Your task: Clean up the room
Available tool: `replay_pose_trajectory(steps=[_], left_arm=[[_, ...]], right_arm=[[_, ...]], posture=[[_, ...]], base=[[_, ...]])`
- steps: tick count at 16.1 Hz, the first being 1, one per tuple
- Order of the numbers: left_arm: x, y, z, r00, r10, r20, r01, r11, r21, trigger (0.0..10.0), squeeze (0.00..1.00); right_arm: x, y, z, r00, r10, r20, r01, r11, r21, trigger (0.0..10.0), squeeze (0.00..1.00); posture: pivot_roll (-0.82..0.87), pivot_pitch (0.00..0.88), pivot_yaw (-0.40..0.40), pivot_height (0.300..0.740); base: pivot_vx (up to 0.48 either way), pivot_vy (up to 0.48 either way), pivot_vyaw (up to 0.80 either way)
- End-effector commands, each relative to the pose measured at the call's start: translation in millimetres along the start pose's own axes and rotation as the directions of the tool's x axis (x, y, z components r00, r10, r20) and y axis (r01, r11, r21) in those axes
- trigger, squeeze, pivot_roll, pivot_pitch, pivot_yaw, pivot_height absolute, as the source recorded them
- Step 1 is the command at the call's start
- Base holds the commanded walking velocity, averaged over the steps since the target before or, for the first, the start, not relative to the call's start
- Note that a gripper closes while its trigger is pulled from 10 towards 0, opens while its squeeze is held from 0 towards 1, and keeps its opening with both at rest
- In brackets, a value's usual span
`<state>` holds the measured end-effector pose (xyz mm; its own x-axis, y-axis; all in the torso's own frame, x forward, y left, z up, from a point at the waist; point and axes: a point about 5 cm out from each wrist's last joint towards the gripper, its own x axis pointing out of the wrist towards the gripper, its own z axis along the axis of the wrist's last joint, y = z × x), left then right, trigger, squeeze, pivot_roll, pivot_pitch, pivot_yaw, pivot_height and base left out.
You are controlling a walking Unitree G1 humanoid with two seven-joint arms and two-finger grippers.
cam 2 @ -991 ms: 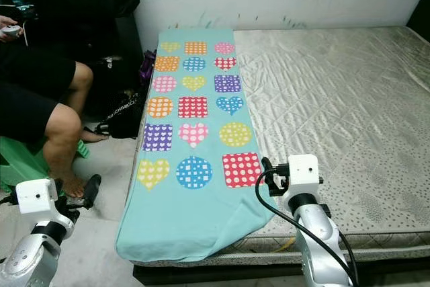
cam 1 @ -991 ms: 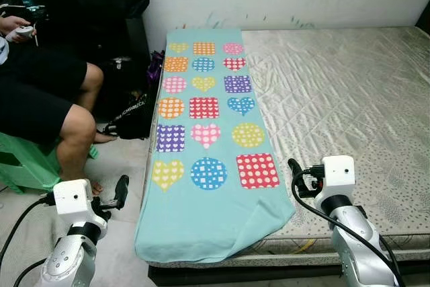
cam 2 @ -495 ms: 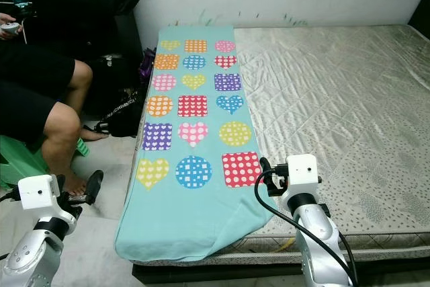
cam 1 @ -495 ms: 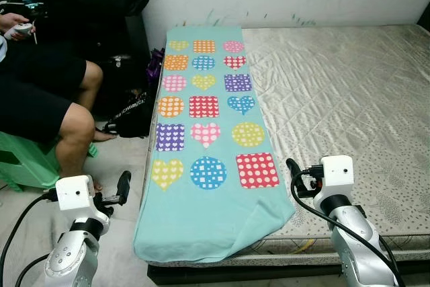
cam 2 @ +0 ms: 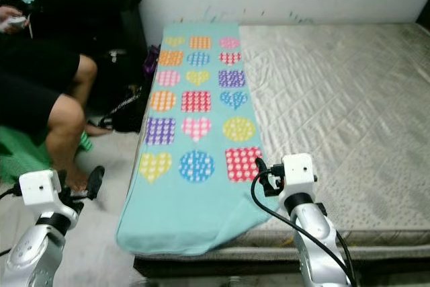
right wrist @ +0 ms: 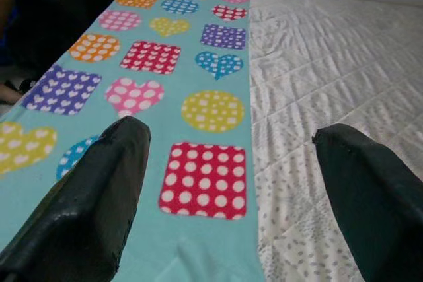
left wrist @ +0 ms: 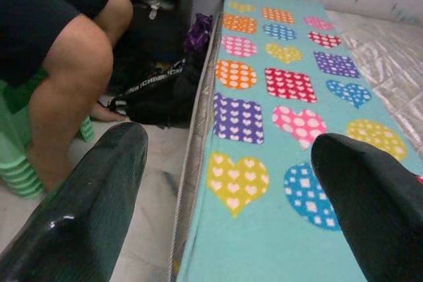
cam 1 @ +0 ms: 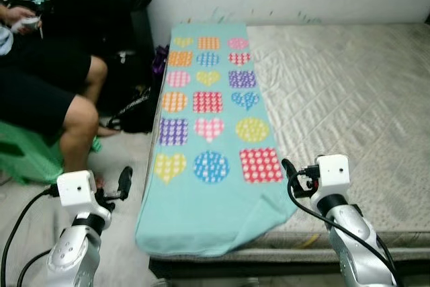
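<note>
A: How are the claws?

B: The left gripper has its fingers apart, at 7 o'clock over the floor beside the bed. The right gripper is also spread, at 5 o'clock over the mattress at the right edge of the blanket.

A: What is the blanket like?

B: Soft turquoise cloth, long, with dotted hearts, circles and squares. It lies flat on the quilted grey mattress, running toward 12. At 10 a person sits on a green stool.
</note>
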<state>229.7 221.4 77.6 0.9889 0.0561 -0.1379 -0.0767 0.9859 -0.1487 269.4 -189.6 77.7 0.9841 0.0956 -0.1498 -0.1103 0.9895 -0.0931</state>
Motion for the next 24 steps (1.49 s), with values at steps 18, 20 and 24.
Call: replay_pose_trajectory(steps=[18,20,24], left_arm=[[2.6,-3.4,0.3,1.0,-0.025,0.011,0.026,0.999,-0.034,10.0,0.0],[3.0,-3.9,0.6,1.0,-0.027,0.013,0.028,0.999,-0.034,10.0,0.0],[3.1,-4.1,0.8,1.0,-0.02,0.012,0.021,0.999,-0.034,10.0,0.0]], right_arm=[[3.2,4.9,1.8,0.999,0.037,0.025,-0.036,0.999,-0.017,10.0,0.0],[3.5,5.0,1.8,0.999,0.038,0.025,-0.038,0.999,-0.018,10.0,0.0],[3.7,4.7,1.2,0.999,0.038,0.021,-0.037,0.999,-0.016,10.0,0.0]], posture=[[-0.16,0.055,0.033,0.594],[-0.16,0.054,0.032,0.594],[-0.16,0.063,0.028,0.594]], base=[[0.0,0.0,0.0],[0.244,0.0,0.0],[0.246,0.0,0.0]])
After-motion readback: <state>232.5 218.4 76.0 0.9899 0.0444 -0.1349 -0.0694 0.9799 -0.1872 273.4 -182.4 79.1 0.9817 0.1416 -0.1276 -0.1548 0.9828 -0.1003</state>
